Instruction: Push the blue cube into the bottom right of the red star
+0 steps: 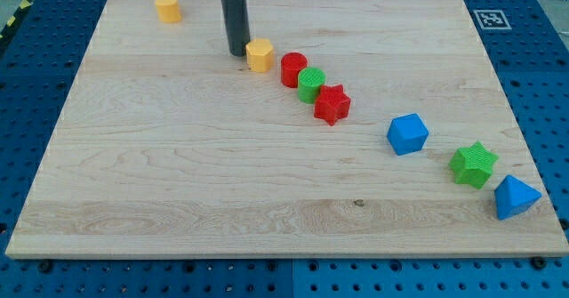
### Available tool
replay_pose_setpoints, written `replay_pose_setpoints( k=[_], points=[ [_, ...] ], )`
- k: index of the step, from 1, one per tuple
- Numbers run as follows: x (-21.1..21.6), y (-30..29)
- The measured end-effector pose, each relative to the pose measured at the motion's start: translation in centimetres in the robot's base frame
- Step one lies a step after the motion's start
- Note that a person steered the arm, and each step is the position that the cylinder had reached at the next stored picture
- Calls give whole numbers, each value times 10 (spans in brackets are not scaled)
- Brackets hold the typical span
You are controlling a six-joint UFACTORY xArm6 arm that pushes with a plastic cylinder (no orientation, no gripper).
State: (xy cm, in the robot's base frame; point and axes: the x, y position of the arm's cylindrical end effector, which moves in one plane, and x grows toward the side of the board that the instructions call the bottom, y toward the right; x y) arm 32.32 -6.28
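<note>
Pale wooden desk [178, 191] on blue pegboard [36, 76]. Dark rod tip [237, 52] just left of yellow hexagonal block [260, 55]; no claw fitted. Blue plastic cube [407, 133] lower right of red plastic star [332, 104], apart.

Eight blocks sit on the worktop [178, 173], counted by colour and shape.

Yellow: two. One yellow block [167, 6] at the far left, its shape hard to make out, and one yellow hexagonal block [260, 54] further right.

Red: two. One red cylinder [293, 69] and one red star [332, 104].

Green: two. One green cylinder [311, 84] and one green star [473, 164] near the right edge.

Blue: two. One blue cube [407, 133] and one blue triangular block [515, 197] at the near right.

One dark rod stands on the board, ending in my tip [236, 52].
</note>
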Motion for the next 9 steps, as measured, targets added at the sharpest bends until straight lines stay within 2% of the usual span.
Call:
replay_pose_setpoints(
  k=[1,2,3,5,6,7,8,9],
  points=[
    [2,10],
    [2,-10],
    [-22,-22],
    [-28,184],
    [9,281],
    [95,345],
    [177,369],
    [240,368]
  ],
)
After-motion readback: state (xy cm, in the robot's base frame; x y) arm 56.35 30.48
